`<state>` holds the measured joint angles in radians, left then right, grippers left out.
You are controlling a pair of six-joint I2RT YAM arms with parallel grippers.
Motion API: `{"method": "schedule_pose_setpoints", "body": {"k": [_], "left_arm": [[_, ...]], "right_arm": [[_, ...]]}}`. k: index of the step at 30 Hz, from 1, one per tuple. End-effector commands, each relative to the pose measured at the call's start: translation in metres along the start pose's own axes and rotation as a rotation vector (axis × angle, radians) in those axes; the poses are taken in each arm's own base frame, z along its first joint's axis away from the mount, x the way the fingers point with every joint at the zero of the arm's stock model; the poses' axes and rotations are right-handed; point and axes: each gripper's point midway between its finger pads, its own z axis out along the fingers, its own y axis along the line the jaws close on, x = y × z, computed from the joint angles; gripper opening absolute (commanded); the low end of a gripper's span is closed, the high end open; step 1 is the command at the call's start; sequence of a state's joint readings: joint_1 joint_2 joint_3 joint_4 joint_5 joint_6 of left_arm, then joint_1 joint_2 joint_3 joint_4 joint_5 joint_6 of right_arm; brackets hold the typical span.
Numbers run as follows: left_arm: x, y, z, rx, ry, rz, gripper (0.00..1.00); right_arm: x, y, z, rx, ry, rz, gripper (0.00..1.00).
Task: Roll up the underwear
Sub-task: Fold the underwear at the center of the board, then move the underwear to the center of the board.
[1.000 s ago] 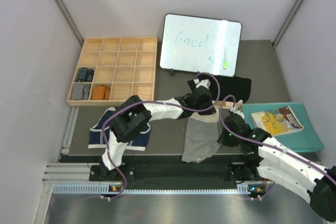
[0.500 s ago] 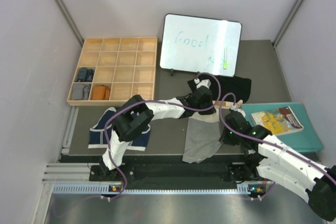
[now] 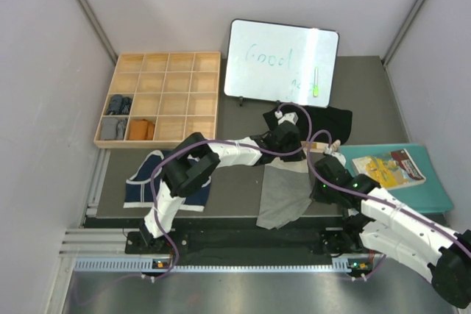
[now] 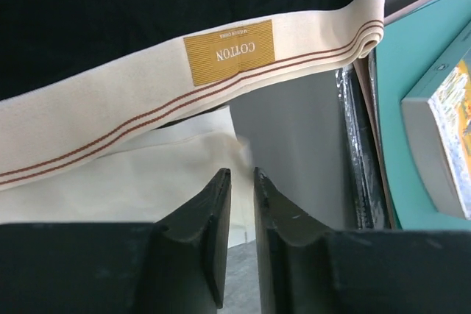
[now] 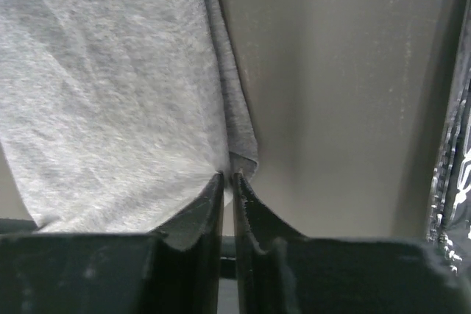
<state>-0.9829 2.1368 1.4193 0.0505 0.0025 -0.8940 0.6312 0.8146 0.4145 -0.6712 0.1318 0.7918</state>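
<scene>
Grey briefs (image 3: 283, 195) lie flat mid-counter (image 3: 234, 185), black briefs (image 3: 335, 119) just behind. Left pincer (image 4: 241, 174): jaws a narrow crack apart, tips at cream waistband (image 4: 110, 189), nothing clamped. Right pincer (image 5: 228, 176): nearly closed, nipping the grey briefs' side edge.

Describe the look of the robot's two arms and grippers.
The left arm and right arm have white link shells between bulky black joints, each trailed by a thin purple cable. The left gripper and right gripper have matte black tapered fingers. Small green lights glow on the right arm.
</scene>
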Motion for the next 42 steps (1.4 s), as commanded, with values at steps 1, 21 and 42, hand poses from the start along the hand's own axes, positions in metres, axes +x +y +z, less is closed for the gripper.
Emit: {"method": "schedule_pose_setpoints", "body": {"k": [1, 21, 42], "left_arm": [[-0.016, -0.037, -0.01, 0.119, -0.03, 0.0, 0.39], [-0.118, 0.032, -0.124, 0.105, -0.22, 0.011, 0.63], [-0.082, 0.09, -0.13, 0.018, -0.107, 0.03, 0.52]], "right_arm": [[-0.02, 0.003, -0.01, 0.018, -0.063, 0.03, 0.27], [-0.214, -0.028, -0.055, 0.038, -0.371, 0.15, 0.69], [-0.293, -0.129, 0.079, 0.224, -0.185, 0.23, 0.52]]}}
